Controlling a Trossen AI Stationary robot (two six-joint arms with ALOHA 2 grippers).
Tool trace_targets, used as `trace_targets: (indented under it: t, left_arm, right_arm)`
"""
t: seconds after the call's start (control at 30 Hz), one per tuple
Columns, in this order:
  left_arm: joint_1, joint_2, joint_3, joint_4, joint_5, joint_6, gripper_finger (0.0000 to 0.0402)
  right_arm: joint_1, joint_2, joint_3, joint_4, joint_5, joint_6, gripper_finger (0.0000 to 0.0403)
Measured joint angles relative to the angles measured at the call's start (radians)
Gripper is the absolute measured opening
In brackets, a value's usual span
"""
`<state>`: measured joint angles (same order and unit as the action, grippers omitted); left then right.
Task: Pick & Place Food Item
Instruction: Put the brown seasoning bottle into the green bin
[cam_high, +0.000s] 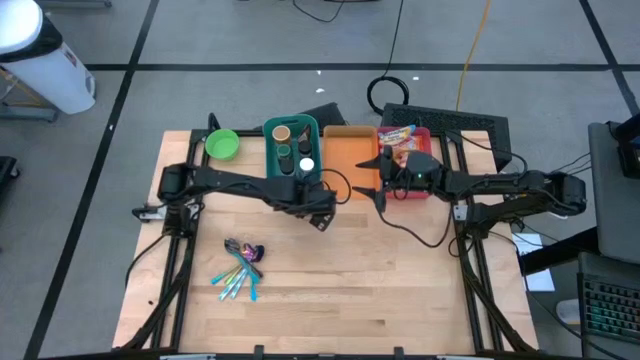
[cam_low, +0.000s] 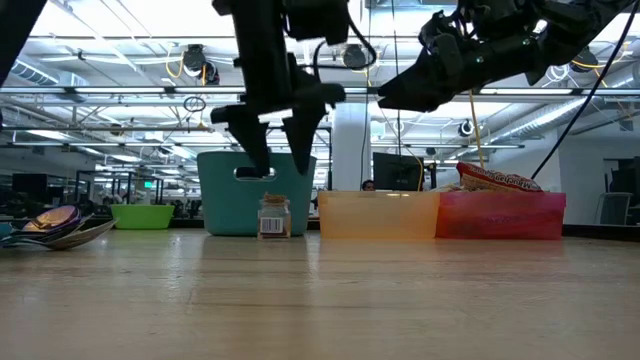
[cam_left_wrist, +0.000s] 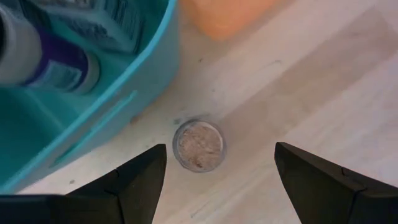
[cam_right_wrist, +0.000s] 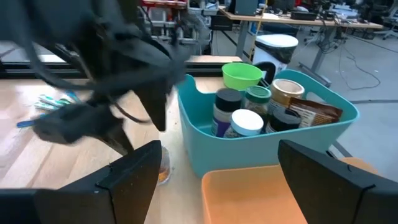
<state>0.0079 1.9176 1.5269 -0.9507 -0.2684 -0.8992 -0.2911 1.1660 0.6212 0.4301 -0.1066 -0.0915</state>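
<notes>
We see the small clear glass spice jar (cam_left_wrist: 199, 145) standing upright on the light wooden table (cam_high: 340, 290), long axis vertical, its mouth closed by a tan cork stopper. It sits just beside the near wall of the teal plastic bin (cam_high: 291, 150), apart from it, near the orange plastic bin (cam_high: 349, 160).

Left gripper (cam_left_wrist: 221, 180) hangs straight above the jar, fingers spread wide on either side of it, holding nothing. Right gripper (cam_high: 375, 175) hovers over the orange bin, fingers wide, holding nothing.

Teal bin holds several lidded jars and bottles plus a brown packet. Orange bin looks bare inside. Red plastic bin (cam_low: 500, 216) on the right holds a snack bag (cam_low: 498, 180). Green plastic bowl (cam_high: 222, 145) sits left of the teal bin. Utensils with coloured handles lie near left.
</notes>
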Motion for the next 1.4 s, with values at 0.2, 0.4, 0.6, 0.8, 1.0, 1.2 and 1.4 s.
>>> trace_targets:
  t: [0.2,0.4,0.6,0.8,1.0,1.2,1.4]
  left_arm:
    - [0.027,0.058,0.000,0.003,0.015,-0.045,0.0308]
    - [0.031,0.095,0.000,0.009,0.038,-0.057,0.0308]
    - [0.031,0.095,0.000,0.001,0.136,-0.018,0.0292]
    - [0.029,0.095,0.000,0.000,0.237,0.064,0.0257]
    - [0.031,0.095,0.000,0.022,0.233,0.104,0.0235]
    - [0.032,0.095,0.000,0.035,0.216,0.110,0.0227]
    - [0.033,0.095,0.000,0.048,0.203,0.156,0.0235]
  right_arm:
    - [0.038,0.000,0.000,0.012,0.001,-0.036,0.0318]
    - [0.057,0.000,-0.001,0.012,0.001,-0.053,0.0318]
    - [0.058,0.000,-0.001,0.016,0.002,-0.052,0.0318]
    - [0.058,0.000,-0.001,0.016,0.002,-0.052,0.0318]
    - [0.058,0.000,-0.001,0.016,0.004,-0.051,0.0318]
    - [0.058,0.000,-0.001,0.016,0.004,-0.051,0.0318]
    - [0.058,0.000,-0.001,0.015,0.004,-0.051,0.0318]
